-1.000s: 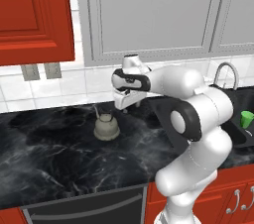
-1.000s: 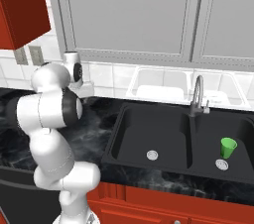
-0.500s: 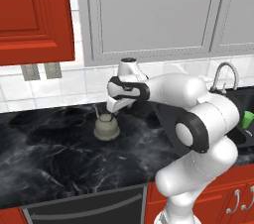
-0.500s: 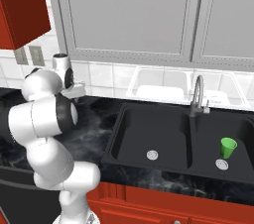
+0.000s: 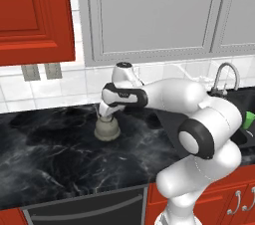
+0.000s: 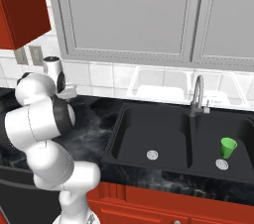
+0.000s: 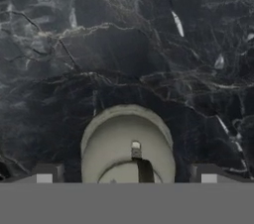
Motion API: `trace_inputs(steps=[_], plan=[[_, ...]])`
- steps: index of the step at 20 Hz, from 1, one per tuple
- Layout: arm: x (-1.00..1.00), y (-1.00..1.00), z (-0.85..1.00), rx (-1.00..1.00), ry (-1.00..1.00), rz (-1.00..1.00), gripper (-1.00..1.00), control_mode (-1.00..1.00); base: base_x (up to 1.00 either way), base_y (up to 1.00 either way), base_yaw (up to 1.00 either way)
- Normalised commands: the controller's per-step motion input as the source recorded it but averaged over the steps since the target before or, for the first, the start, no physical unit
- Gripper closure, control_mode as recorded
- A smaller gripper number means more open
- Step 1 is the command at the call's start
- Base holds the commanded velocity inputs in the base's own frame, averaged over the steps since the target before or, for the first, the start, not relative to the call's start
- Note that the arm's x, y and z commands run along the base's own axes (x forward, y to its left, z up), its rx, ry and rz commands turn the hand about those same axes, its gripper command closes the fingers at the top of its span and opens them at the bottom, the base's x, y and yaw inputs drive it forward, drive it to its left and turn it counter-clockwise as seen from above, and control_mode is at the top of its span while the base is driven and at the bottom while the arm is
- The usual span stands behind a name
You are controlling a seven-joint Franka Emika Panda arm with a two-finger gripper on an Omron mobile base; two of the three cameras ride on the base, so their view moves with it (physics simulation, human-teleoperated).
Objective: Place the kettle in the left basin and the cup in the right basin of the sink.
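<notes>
Two fingertips of the gripper [image 7: 124, 173] stood wide apart, straddling the kettle [image 5: 106, 128] on the black marble counter [image 5: 45, 154] (nothing gripped). The cup [image 6: 228, 147] sat upright in the right basin [image 6: 225, 139].

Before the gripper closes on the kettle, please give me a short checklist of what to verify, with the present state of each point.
1. Gripper open: ok, fingers stand on both sides of the kettle.
2. Gripper low enough to grasp: cannot tell.
3. Kettle upright on the counter: ok.
4. Left basin free to receive it: ok.
5. Cup in the right basin: ok.
</notes>
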Motion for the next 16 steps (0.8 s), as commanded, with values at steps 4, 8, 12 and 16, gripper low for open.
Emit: trace_inputs(steps=[4,8,12,16], plan=[[0.09,0.40,-0.01,-0.01,0.13,0.00,-1.00,-1.00,0.00,0.00,0.00],[0.03,0.19,-0.05,0.00,0.09,0.01,-1.00,-1.00,0.00,0.00,0.00],[0.11,0.21,0.00,0.00,0.06,0.00,-1.00,-1.00,0.00,0.00,0.00],[0.17,0.20,-0.04,0.00,0.05,0.00,-1.00,-1.00,0.00,0.00,0.00]])
